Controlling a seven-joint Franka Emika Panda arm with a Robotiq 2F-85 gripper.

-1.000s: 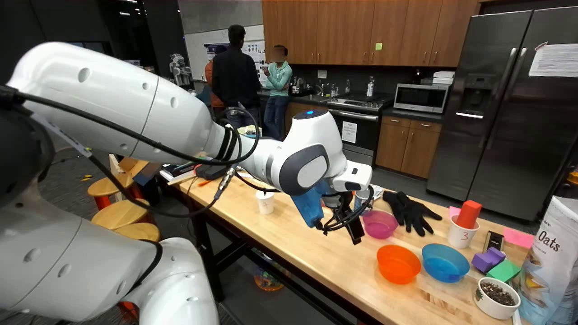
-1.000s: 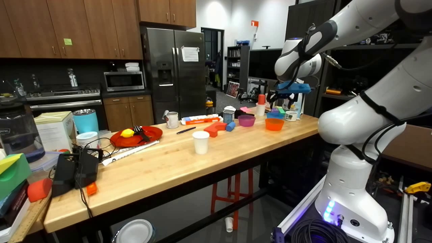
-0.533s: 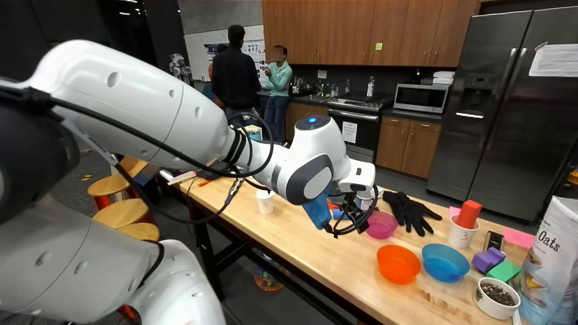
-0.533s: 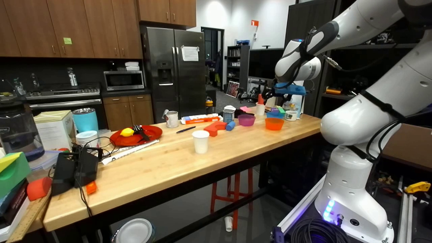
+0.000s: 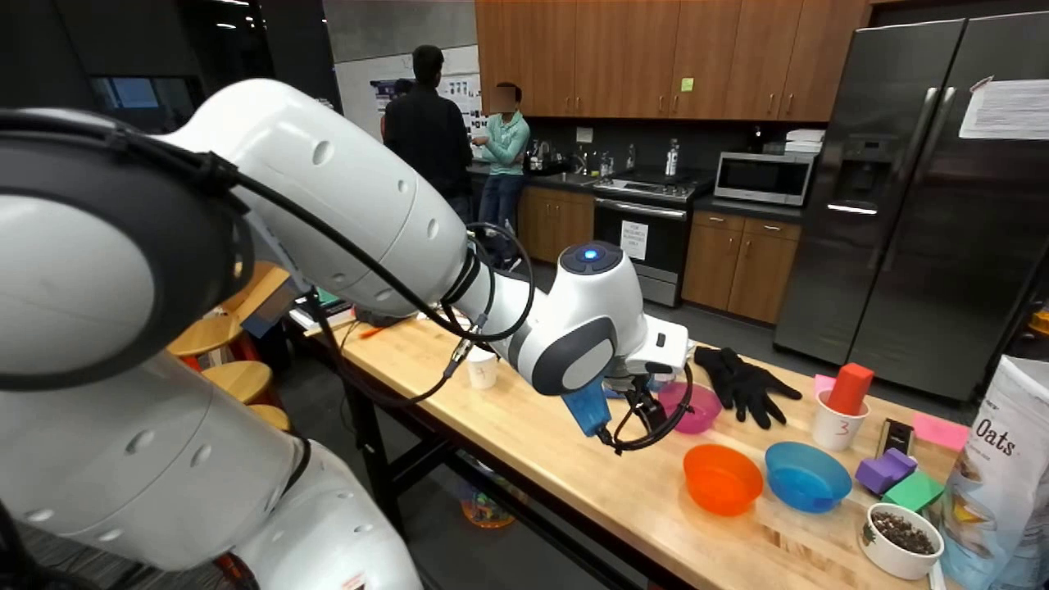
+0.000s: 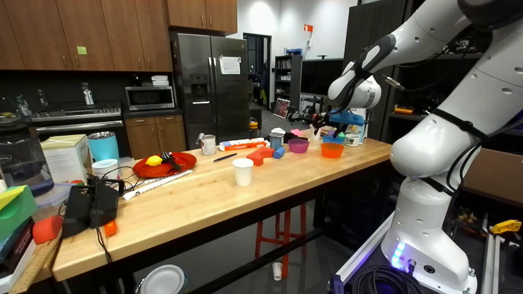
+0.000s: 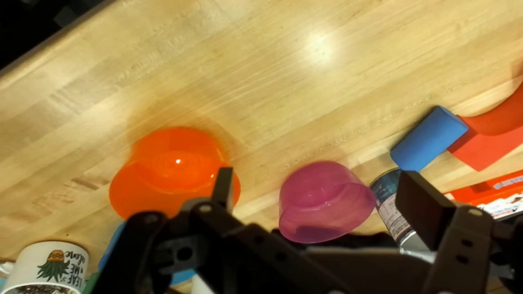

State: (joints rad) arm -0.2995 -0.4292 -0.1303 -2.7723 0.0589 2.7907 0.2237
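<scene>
Wooden cabinets (image 5: pixel 623 57) and a dark steel refrigerator (image 5: pixel 910 205) are standing behind the butcher-block table (image 5: pixel 524 430) that I am watching from a distance. Gripper (image 7: pixel 314 177) is hovering tilted downward over the wood; fingers are standing wide apart, and I am seeing nothing clamped or touched. In the wrist view the magenta bowl (image 7: pixel 327 200) is showing in the gap between the fingertips, though it is sitting lower, upright on the table. Just beside it a labelled can (image 7: pixel 386 202) is standing; near the can, a blue cylinder (image 7: pixel 429 139) is lying next to a red block (image 7: pixel 486 147). On the bowl's other side an orange bowl (image 7: pixel 175 171) is resting, partly covered by one finger, with a blue bowl (image 5: pixel 807 477) close by it in both exterior views. Handling estimate: I am reckoning the magenta bowl to be light, its thin translucent wall probably flexing, its glossy surface likely slippery and prone to sliding on smooth wood. Breakage I am rating as unlikely, squeezing out of shape as likelier. For a hold I am favouring the rim, one finger inside and one outside, on a stretch facing away from the can, since the tapering side would be shedding a broad grip.
</scene>
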